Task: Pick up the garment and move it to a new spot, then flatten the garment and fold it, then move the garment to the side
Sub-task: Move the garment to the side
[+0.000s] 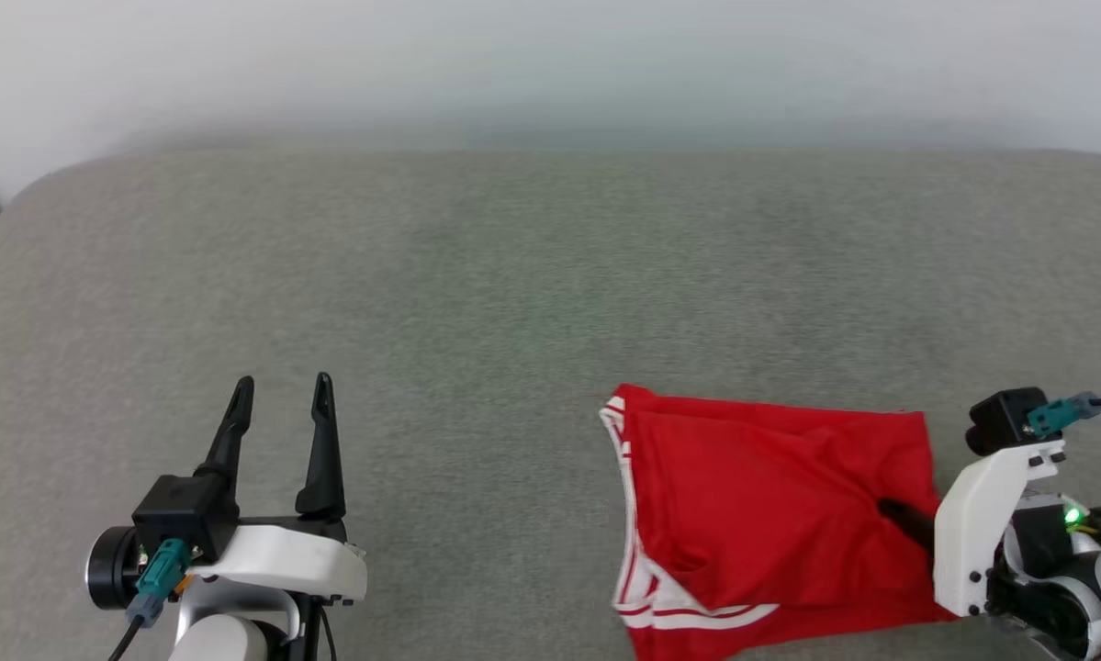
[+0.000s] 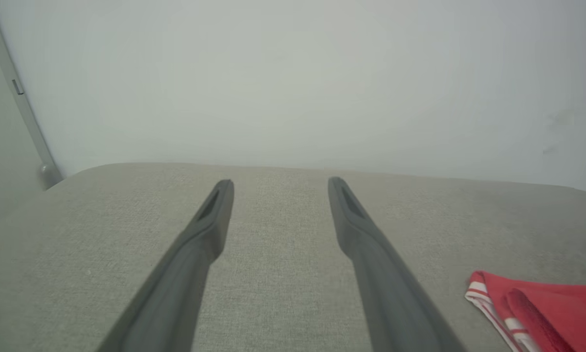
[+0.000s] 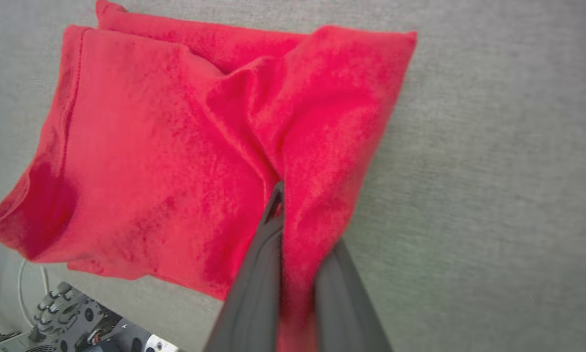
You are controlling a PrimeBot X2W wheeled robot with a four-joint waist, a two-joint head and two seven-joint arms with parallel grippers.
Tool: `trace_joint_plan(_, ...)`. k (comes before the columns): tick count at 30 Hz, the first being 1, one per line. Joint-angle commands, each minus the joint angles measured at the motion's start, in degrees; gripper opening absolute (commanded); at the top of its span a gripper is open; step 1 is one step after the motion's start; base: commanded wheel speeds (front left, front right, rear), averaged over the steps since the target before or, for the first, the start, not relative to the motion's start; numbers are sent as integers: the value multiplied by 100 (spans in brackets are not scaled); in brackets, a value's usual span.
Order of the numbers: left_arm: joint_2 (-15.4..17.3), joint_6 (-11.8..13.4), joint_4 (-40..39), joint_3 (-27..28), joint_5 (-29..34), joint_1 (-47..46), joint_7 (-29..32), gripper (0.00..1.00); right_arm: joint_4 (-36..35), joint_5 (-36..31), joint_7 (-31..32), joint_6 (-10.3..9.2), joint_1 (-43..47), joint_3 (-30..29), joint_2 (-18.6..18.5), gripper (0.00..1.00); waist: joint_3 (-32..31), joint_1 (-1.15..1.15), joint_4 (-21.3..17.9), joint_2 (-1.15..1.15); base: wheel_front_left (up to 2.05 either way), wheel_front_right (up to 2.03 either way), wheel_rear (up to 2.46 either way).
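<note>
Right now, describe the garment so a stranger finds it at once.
On the wide grey cushioned surface, look toward the near right side. The garment lies there folded, pinched by the right pincer; it is the one bright red thing, edged with white stripes.

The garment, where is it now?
The garment lies folded on the grey cushion, lower right in the head view, its right edge pinched by the right gripper.

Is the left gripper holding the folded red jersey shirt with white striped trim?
No, the left gripper stands open over the bare grey fabric surface, apart from the red jersey shirt.
</note>
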Motion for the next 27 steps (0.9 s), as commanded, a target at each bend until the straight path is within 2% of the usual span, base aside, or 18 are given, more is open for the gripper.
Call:
trace_joint_plan(1, -6, -35, -28, 53, 56, 57, -13, 100, 61, -407, -86, -2, -159, 81, -150, 0, -98, 0, -367, 0, 0, 0, 0)
trace_joint_plan(3, -17, -31, -79, 93, 100, 111, -12, 100, 72, -741, -148, -3, -273, 179, -263, 0, -89, 0, -623, 0, 0, 0, 0)
trace_joint_plan(7, -34, -75, -244, 153, 139, 85, -13, 100, 117, -963, -272, -3, -488, 282, -298, 0, 14, 0, -1020, 0, 0, 0, 0)
trace_joint_plan(12, -24, -146, -510, 134, 286, -158, -12, 100, 383, -1034, -678, -6, -1086, 487, -403, 0, 481, 0, -1585, 0, 0, 0, 0)
trace_joint_plan(15, -5, -144, -642, 103, 389, -398, -12, 100, 683, -1094, -1090, -4, -1510, 453, -448, 0, 837, 0, -1795, 0, 0, 0, 0)
trace_joint_plan(19, 87, -185, -832, 0, 571, -784, 97, 100, 1175, -1069, -1613, -6, -2047, 259, -651, 0, 1380, 0, -1968, 0, 0, 0, 0)
trace_joint_plan(27, 356, -265, -1287, -159, 870, -1335, 458, 100, 2096, -1063, -2398, -5, -2863, -619, -1019, 0, 2233, 0, -2043, 0, 0, 0, 0)
